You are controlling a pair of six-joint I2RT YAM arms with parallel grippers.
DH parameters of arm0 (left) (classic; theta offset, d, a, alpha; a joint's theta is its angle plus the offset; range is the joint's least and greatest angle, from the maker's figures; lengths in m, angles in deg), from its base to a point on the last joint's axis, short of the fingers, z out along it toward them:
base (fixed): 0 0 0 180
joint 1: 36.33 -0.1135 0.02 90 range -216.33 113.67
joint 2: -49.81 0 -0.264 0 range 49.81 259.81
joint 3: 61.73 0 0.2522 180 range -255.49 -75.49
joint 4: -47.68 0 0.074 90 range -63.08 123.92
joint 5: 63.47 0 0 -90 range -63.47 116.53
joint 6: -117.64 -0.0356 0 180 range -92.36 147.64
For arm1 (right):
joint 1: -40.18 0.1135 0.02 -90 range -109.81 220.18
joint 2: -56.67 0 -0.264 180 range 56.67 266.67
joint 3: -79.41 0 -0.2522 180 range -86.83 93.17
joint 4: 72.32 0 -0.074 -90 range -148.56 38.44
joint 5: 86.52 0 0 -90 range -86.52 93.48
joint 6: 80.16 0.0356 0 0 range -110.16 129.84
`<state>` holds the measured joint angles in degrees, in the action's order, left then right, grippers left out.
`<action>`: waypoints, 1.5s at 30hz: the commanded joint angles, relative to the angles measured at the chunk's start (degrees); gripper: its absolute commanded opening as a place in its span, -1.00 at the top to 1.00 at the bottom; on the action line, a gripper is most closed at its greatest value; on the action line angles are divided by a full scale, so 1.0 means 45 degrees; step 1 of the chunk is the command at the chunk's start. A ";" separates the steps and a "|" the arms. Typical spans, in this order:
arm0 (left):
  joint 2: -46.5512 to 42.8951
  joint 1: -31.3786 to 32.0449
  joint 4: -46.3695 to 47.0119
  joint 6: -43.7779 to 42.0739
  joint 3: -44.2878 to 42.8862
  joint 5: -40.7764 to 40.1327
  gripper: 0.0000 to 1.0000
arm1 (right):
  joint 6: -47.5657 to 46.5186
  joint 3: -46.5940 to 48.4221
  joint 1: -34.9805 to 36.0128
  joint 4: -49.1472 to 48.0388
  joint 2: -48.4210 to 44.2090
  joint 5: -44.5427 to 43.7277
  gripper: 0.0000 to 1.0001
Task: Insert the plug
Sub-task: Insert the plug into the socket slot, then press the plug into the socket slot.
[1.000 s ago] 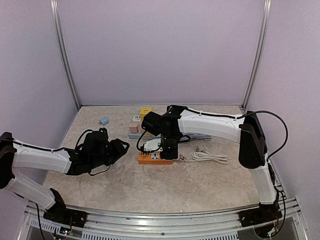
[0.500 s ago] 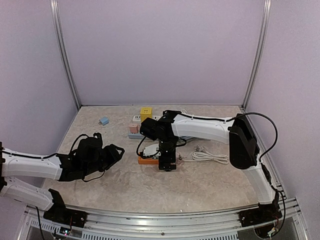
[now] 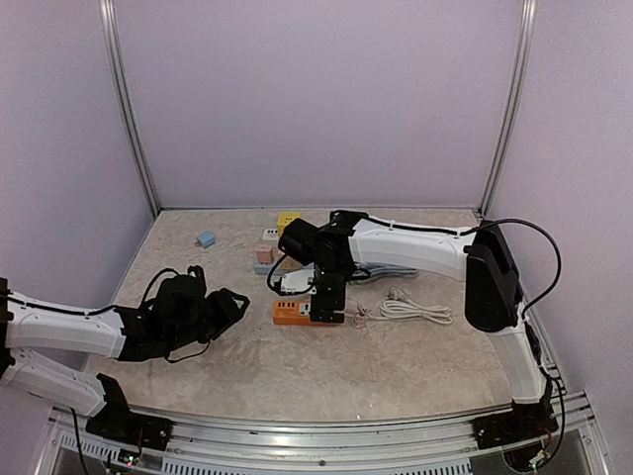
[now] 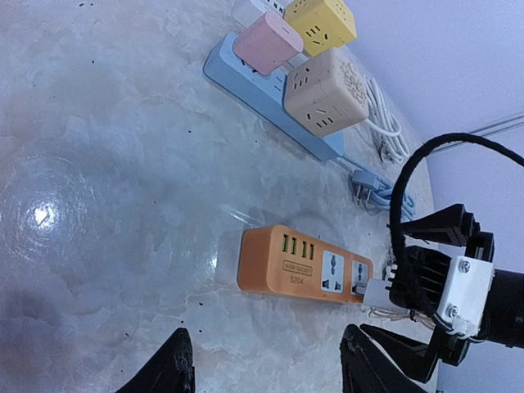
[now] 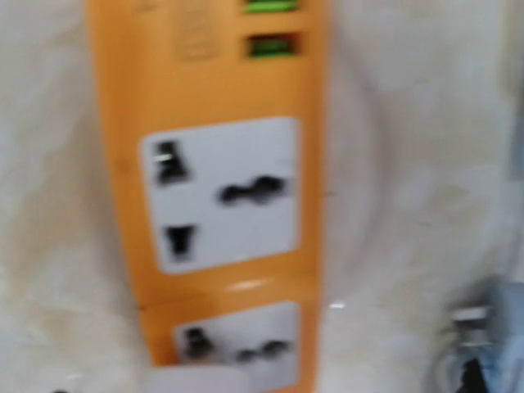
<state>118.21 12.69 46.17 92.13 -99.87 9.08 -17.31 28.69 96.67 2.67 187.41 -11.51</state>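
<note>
The orange power strip (image 3: 293, 314) lies mid-table and also shows in the left wrist view (image 4: 295, 266). A white plug (image 4: 378, 292) stands at its right-end socket; how deep it sits I cannot tell. My right gripper (image 3: 328, 313) hovers over that end, open, its black fingers (image 4: 446, 225) spread on either side of the plug without touching it. The right wrist view is blurred: it shows the strip (image 5: 213, 82) and the plug's white top (image 5: 196, 381), but no fingers. My left gripper (image 4: 266, 368) is open and empty, left of the strip (image 3: 229, 302).
A blue power strip (image 4: 270, 115) behind the orange one carries pink (image 4: 268, 41) and tan cube adapters; a yellow one sits on a white strip behind it. A white cord coil (image 3: 415, 310) lies right of the strip. A small blue cube (image 3: 206, 238) sits at the back left. Walls enclose the table.
My right gripper pressed down on the strip's right end, then opened and lifted slightly, leaving the plug at the socket. The left arm drew back a little toward the near left.
</note>
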 commanded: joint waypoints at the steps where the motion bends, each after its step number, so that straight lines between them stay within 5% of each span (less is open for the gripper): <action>1: 0.0073 0.0078 0.0208 0.0042 0.0186 -0.0243 -0.15 | 0.0032 -0.0028 -0.0084 -0.0637 -0.0942 -0.0528 -1.00; 14: -0.0149 0.0084 0.0110 0.0028 0.0327 -0.0416 -0.16 | 0.0062 -0.0437 -0.0070 -0.0812 -0.2377 0.0529 -1.00; 21: -0.0149 0.0041 0.0144 -0.0153 0.0228 -0.0419 -0.17 | 0.0563 -0.1798 0.0061 -0.2413 -0.5116 0.0677 -1.00; 25: -0.0300 0.0004 0.0018 -0.0299 0.0136 -0.0402 -0.17 | 0.1770 -0.5838 -0.0343 -0.6838 -0.8231 0.0271 -1.00; 29: -0.0637 0.0003 -0.0166 -0.0471 0.0086 -0.0437 -0.17 | 0.1842 -1.0069 -0.1165 -0.9951 -1.1368 0.3704 -0.97; 33: -0.0756 -0.0032 -0.0149 -0.0512 0.0060 -0.0415 -0.18 | 0.1772 -1.2524 -0.1298 -1.1734 -1.3118 0.3852 -0.54; 38: -0.0463 0.0000 -0.0077 -0.0898 -0.0428 -0.0133 -0.18 | 0.0488 -1.3124 -0.1333 -1.1803 -1.1791 0.2840 -0.51; 45: -0.0488 0.0101 0.0103 -0.0856 -0.0409 -0.0060 -0.18 | -0.0017 -1.1142 -0.1766 -0.9569 -0.8403 0.5402 0.03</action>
<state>115.96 12.66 46.41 89.29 -100.94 8.31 -15.81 -25.99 90.18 -46.05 145.07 4.41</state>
